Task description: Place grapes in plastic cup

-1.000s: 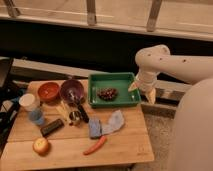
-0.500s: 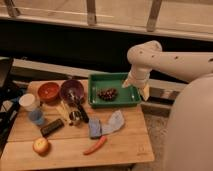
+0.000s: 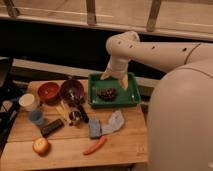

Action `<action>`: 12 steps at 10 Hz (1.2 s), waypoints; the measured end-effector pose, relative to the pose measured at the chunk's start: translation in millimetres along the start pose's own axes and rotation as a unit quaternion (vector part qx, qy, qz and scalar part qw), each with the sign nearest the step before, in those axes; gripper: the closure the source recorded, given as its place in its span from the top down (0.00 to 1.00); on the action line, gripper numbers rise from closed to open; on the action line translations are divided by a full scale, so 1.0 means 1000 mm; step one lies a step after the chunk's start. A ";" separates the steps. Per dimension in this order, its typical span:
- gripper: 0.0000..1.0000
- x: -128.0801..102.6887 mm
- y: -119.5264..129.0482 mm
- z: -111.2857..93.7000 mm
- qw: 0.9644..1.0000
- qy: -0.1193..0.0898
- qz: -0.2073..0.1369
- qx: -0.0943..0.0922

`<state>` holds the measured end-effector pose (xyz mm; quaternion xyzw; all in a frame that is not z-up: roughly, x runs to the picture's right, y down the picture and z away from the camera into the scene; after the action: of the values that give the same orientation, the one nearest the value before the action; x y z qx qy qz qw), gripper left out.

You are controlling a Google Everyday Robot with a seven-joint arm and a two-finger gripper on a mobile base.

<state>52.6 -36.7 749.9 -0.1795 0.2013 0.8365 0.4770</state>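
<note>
Gripper (image 3: 115, 78) hangs wide open w/ nothing in it, just over the far edge of the green tray (image 3: 131, 98). Grapes (image 3: 107, 93) sit in the tray's middle.

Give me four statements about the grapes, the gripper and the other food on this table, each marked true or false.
1. The grapes lie in the green tray. True.
2. The gripper is shut on the grapes. False: it is open above the tray's far side, holding nothing.
3. The carrot lies in the tray too. False: it lies on the wooden table, near the front edge.
4. The apple sits on the table, apart from the carrot. True.
</note>
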 end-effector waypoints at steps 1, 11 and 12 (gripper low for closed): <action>0.80 -0.001 -0.002 0.000 1.000 -0.001 0.000 0.002; 0.80 -0.020 0.003 0.077 0.999 -0.016 -0.002 -0.037; 0.80 -0.029 0.011 0.083 0.999 -0.015 -0.007 -0.048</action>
<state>48.2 -20.2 837.2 -0.1915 0.1527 0.8442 0.4768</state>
